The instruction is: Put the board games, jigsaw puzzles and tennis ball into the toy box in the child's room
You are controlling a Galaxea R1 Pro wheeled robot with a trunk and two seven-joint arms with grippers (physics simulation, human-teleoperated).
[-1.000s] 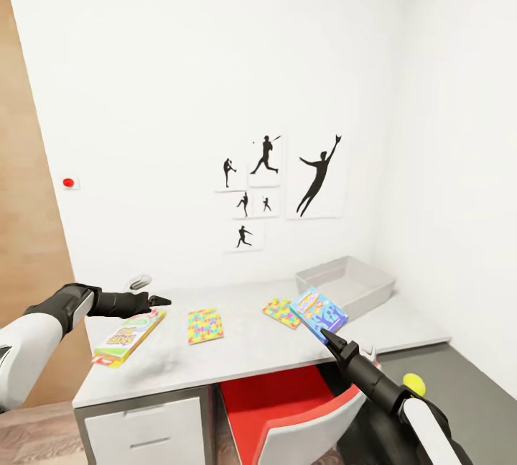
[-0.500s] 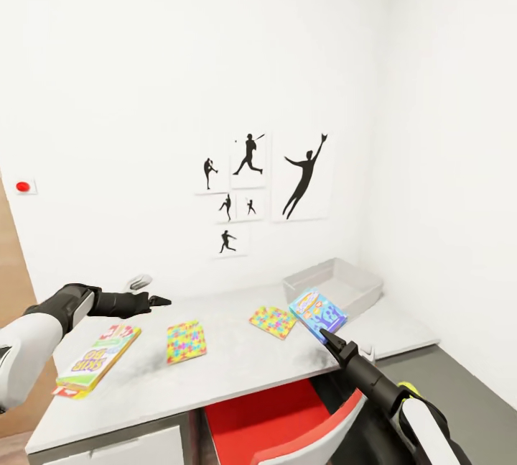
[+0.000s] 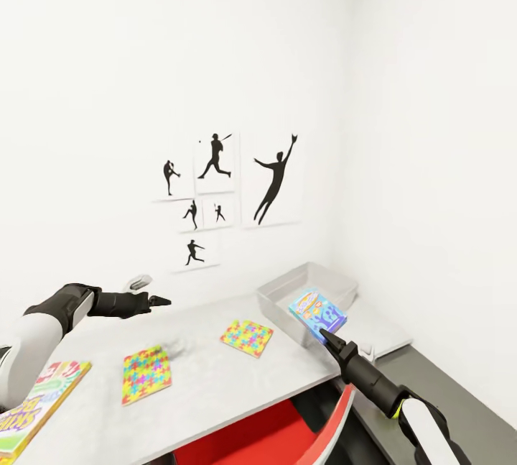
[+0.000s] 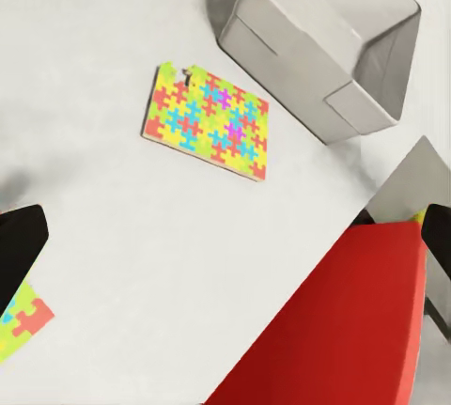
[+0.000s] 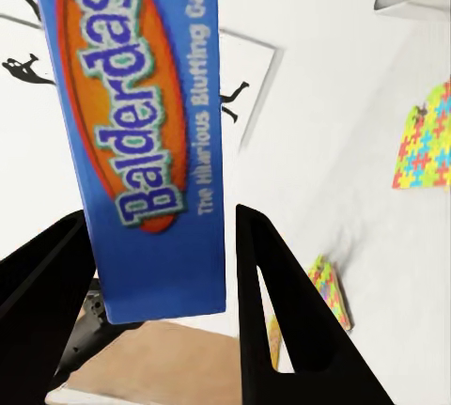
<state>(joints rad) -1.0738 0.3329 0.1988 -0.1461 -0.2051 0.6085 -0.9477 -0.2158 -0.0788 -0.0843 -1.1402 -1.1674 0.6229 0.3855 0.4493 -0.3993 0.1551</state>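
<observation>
Right pincer (image 3: 322, 333): closed on the lower edge of the blue board game (image 3: 317, 310); in the right wrist view the box (image 5: 141, 132) stands between the two black fingers (image 5: 272, 302), most of it projecting past them.
Left pincer (image 3: 159, 300): holds nothing; the head view does not settle how far apart its fingers are, so I cannot tell.
Held game: in the air, at the near wall of the toy box (image 3: 276, 303), tilted, not yet over the opening.
Toy box: grey, at the desk's (image 3: 208, 371) far right corner; nothing can be seen inside it.
Jigsaw puzzles: two flat on the desk, one (image 3: 247, 337) just beside the toy box, one (image 3: 146, 375) farther toward the left arm.
Second board game (image 3: 32, 407): at the desk's left edge, partly cut off by the frame.
Risk, grip: the hold is on one edge only, so the box could pivot or slip out during the carry.
Risk, rim: a low approach may knock the game's corner against the near wall and shove the toy box toward the desk edge.
Risk, release: letting go early would probably drop the game on the desk or down by the red chair (image 3: 287, 433).
</observation>
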